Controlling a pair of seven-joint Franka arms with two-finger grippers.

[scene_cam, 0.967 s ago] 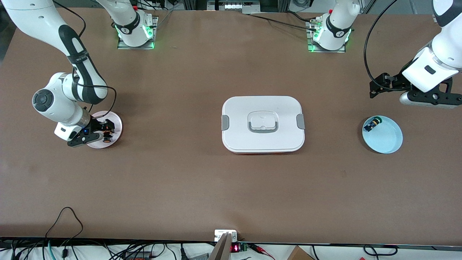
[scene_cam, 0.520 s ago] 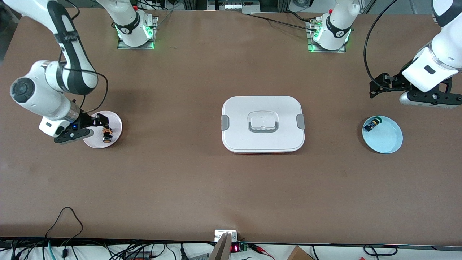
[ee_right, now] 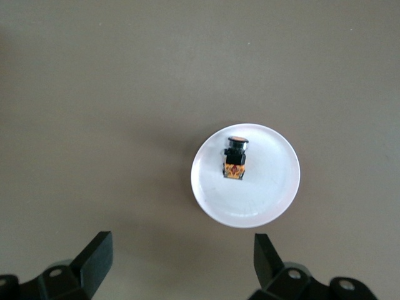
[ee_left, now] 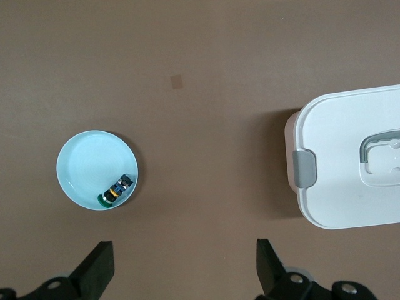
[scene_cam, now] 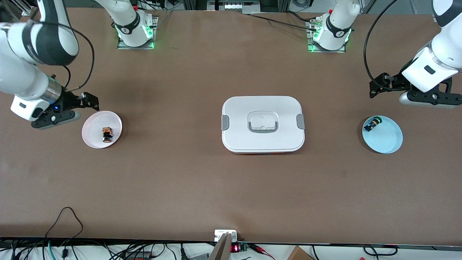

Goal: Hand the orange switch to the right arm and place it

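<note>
Orange switch [scene_cam: 107,134] lies in pink plate [scene_cam: 92,139].

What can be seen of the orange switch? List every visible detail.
The orange switch is a tiny blocky part with a black body, an orange-brown patterned section at one end and a round dark cap rimmed in orange at the other. It lies on its side inside the pale pink plate, near the plate's middle, touching only the plate. Neither gripper holds it: the right gripper hangs open above the table beside the plate.
</note>
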